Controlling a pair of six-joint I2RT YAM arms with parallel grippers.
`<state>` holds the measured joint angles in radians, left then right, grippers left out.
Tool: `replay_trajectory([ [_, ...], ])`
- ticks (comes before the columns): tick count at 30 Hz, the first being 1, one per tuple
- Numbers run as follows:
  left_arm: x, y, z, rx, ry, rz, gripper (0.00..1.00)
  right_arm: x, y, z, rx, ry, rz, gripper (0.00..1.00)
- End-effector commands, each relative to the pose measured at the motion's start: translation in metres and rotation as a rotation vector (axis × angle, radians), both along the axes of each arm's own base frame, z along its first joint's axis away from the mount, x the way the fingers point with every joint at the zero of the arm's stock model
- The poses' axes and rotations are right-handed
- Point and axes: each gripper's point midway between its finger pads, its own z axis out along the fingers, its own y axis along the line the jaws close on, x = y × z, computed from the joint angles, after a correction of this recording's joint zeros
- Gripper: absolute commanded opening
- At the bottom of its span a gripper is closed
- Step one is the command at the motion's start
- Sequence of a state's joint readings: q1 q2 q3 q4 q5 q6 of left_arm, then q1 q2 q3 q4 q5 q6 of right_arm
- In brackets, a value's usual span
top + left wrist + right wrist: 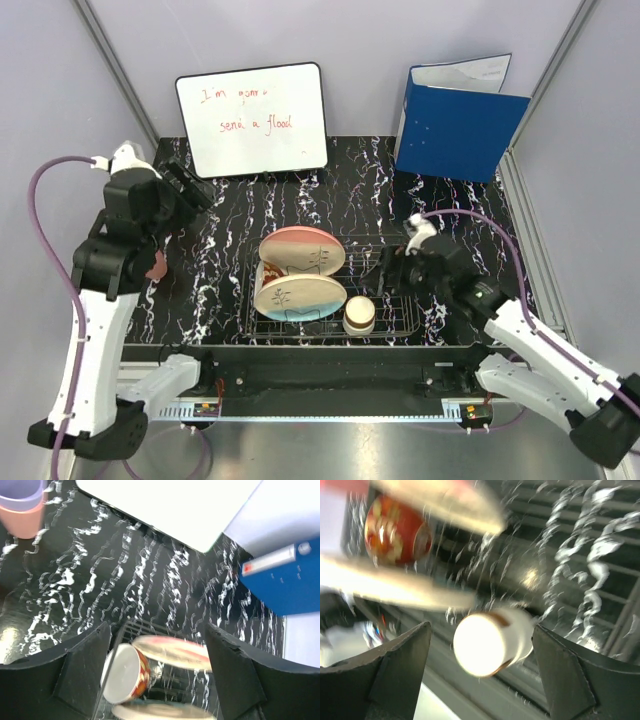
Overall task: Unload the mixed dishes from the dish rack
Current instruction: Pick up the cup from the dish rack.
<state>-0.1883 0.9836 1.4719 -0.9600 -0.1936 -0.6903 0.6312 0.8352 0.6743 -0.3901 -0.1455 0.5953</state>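
Two arms, two plates, two tumblers, one bowl and one red patterned cup are in view on one black marbled table (230,215). A whiteboard (252,120) and a blue folder (455,125) stand at the table's back.

The left arm (100,300) is raised over the table's left side, well apart from the dish rack (398,318). The left fingers (82,670) are spread wide with nothing between them. The right arm (520,330) reaches in over the rack's right half. The right fingers (395,675) are also spread wide and hold nothing.

The rack, mid-table, holds both plates, the rear plate (300,250) and the front plate (298,297), tilted one behind the other. The red cup (127,675) lies between them at the left. The cream-and-brown bowl (359,315) sits just right of the front plate. On the table at the left, outside the rack, the lavender tumbler (20,495) is nested in the pink tumbler (22,522).
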Motion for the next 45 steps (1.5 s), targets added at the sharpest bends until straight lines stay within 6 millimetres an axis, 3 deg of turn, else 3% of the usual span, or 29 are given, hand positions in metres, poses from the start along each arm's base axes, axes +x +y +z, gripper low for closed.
replay_trajectory([
  [1, 0.005, -0.018, -0.022, 0.089, 0.030, -0.020, 0.81, -0.020, 0.015, 0.013, -0.170, -0.066, 0.101, 0.91],
  [6, 0.002, -0.033, -0.033, 0.146, 0.031, -0.051, 0.82, -0.034, 0.017, 0.006, -0.239, -0.048, 0.105, 0.93],
  [14, 0.004, -0.047, -0.045, 0.193, 0.045, -0.096, 0.83, -0.052, 0.023, -0.035, -0.383, 0.017, 0.130, 0.95],
  [19, 0.005, -0.056, -0.054, 0.191, 0.054, -0.125, 0.83, -0.053, 0.036, -0.041, -0.380, 0.020, 0.151, 0.95],
  [30, 0.002, -0.061, -0.068, 0.194, 0.074, -0.143, 0.83, -0.056, 0.041, -0.073, -0.428, 0.069, 0.177, 0.95],
  [34, 0.002, -0.064, -0.072, 0.193, 0.079, -0.150, 0.83, -0.054, 0.043, -0.069, -0.407, 0.052, 0.167, 0.84],
  [35, 0.002, -0.065, -0.071, 0.192, 0.076, -0.150, 0.83, -0.053, 0.043, -0.068, -0.404, 0.049, 0.166, 0.75],
  [39, 0.002, -0.067, -0.071, 0.192, 0.076, -0.157, 0.82, -0.051, 0.043, -0.063, -0.393, 0.037, 0.158, 0.54],
  [42, 0.001, -0.068, -0.070, 0.194, 0.072, -0.160, 0.82, -0.052, 0.040, -0.050, -0.373, 0.028, 0.142, 0.36],
  [45, 0.000, -0.066, -0.067, 0.194, 0.062, -0.158, 0.82, -0.050, 0.034, -0.011, -0.319, -0.034, 0.117, 0.19],
])
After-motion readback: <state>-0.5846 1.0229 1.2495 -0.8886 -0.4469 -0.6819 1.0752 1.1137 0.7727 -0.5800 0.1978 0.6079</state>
